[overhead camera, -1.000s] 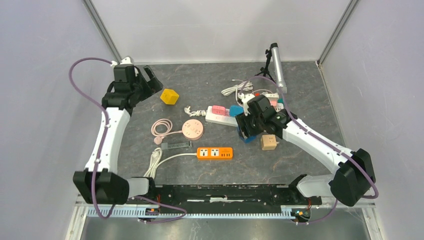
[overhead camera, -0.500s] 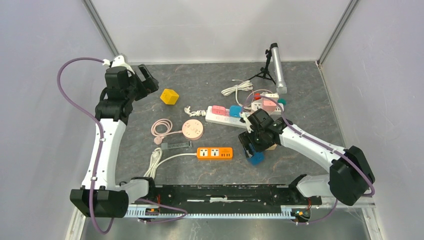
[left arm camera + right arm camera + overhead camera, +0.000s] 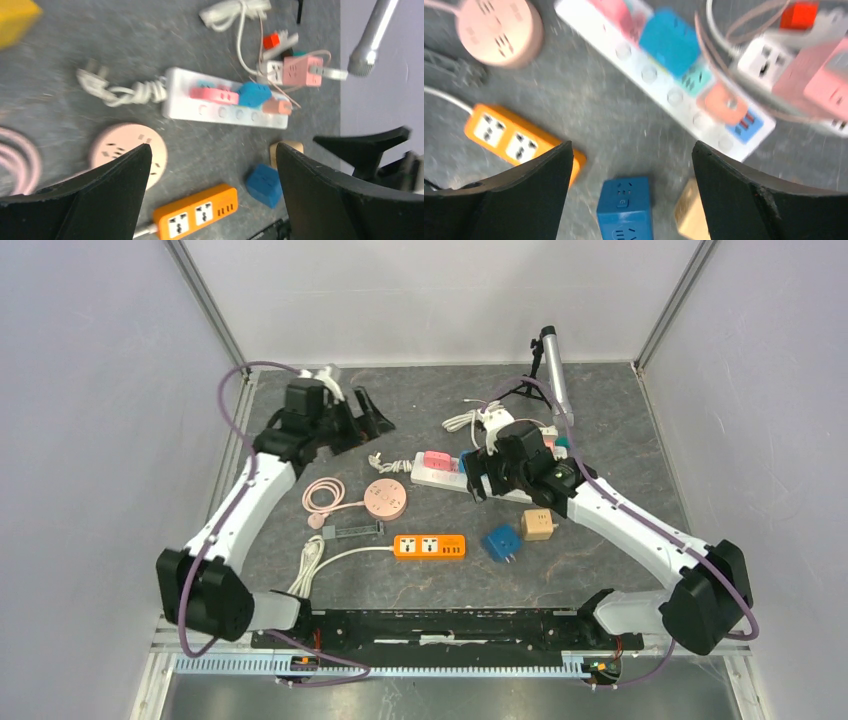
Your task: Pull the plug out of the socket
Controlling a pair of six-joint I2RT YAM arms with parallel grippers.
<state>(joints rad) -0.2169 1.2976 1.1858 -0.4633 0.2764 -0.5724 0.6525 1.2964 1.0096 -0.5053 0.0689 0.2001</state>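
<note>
Right fingers [image 3: 539,185] wide, empty, over white strip [image 3: 649,75]; left fingers [image 3: 100,185] wide too. Centre on seated blue plug [image 3: 669,42], pull straight up, strip braced.

Probably a lab: grey-walled robot test enclosure [image 3: 440,300]

Bright, even overhead light; soft shadows; both wrist views blurred.
</note>
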